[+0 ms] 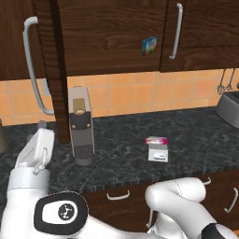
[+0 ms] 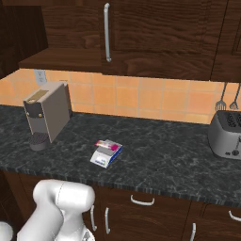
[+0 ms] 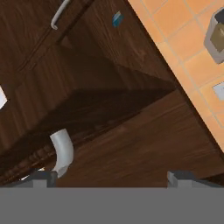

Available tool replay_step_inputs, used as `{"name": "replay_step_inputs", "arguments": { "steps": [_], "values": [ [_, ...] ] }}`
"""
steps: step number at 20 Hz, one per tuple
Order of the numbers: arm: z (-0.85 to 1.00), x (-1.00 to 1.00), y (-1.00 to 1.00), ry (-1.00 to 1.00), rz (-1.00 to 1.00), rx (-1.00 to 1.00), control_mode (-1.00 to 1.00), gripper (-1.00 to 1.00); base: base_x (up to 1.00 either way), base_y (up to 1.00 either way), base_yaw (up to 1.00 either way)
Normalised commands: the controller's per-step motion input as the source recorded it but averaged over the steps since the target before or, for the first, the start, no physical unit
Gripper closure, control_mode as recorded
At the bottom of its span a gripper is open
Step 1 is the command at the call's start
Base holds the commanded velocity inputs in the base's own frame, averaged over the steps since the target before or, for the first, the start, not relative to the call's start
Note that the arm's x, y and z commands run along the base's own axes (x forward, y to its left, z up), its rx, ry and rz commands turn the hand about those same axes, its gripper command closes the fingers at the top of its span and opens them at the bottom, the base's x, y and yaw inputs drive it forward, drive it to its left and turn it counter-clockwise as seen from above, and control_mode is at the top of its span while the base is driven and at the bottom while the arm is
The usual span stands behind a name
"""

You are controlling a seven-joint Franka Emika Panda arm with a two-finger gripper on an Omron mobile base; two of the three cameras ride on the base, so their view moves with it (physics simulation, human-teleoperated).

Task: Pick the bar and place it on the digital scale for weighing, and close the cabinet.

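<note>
The pink and white bar (image 1: 156, 140) (image 2: 108, 145) lies on top of the small white digital scale (image 1: 158, 154) (image 2: 102, 159), mid-counter. The dark brown wall cabinet (image 1: 116, 32) (image 2: 155, 33) has its left door (image 1: 52, 70) swung out toward me, and that door's pale handle (image 1: 31, 70) (image 3: 62, 151) faces left. My gripper (image 1: 41, 126) (image 3: 111, 178) is up at the door's lower edge, left of the coffee machine. It is open: the fingertips (image 3: 43, 177) stand wide apart with nothing between them, close to the door's wooden face (image 3: 144, 144).
A tall grey-and-tan coffee machine (image 1: 80, 123) (image 2: 46, 113) stands just right of the open door. A small blue-green box (image 1: 149, 45) (image 3: 117, 19) shows at the cabinet. A toaster (image 1: 228, 108) (image 2: 227, 134) sits far right, with utensils hanging above it. Drawers run below the counter edge.
</note>
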Motion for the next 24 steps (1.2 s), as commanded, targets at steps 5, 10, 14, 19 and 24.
{"name": "replay_step_inputs", "arguments": {
  "steps": [5, 10, 14, 19, 24],
  "values": [
    [-0.12, 0.94, -0.3, 0.03, -0.07, 0.01, -1.0, -1.0, 0.0, 0.0, 0.0],
    [0.0, 0.69, -0.83, 0.0, -0.01, 0.15, -1.0, -1.0, 0.0, 0.0, 0.0],
    [0.0, 0.49, -1.0, -0.01, 0.0, 0.26, -1.0, -1.0, 0.0, 0.0, 0.0],
    [0.0, 0.52, -1.0, -0.02, 0.0, 0.3, -1.0, -1.0, 0.0, 0.0, 0.0],
    [0.0, 0.79, -0.96, -0.1, 0.0, 0.29, -1.0, -1.0, 0.0, 0.0, 0.0]
  ]
}}
